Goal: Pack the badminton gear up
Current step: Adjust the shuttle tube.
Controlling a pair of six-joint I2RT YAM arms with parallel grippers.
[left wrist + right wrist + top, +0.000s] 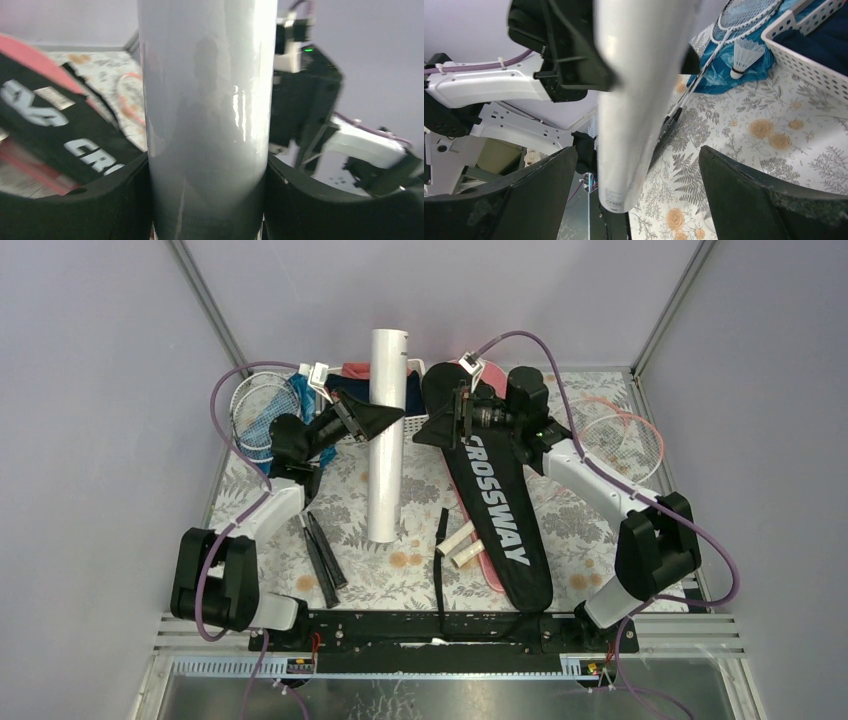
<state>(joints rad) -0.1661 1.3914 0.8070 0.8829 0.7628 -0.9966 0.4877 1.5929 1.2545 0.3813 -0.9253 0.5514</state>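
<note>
The left gripper (381, 422) is clamped on the white shuttlecock tube (385, 475), with both fingers against its wall. The tube is at the centre of the table (590, 530), just left of the black CROSSWAY bag (500, 510). The right gripper (462, 418) stands fully open over that bag's far end, holding nothing.

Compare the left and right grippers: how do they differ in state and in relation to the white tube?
The left gripper has its jaws shut on the tube; the right gripper has its jaws wide open and holds nothing. The left gripper touches the tube on both sides; the right gripper stands apart from it, above the black bag. Both face the tube, from opposite sides.
</note>
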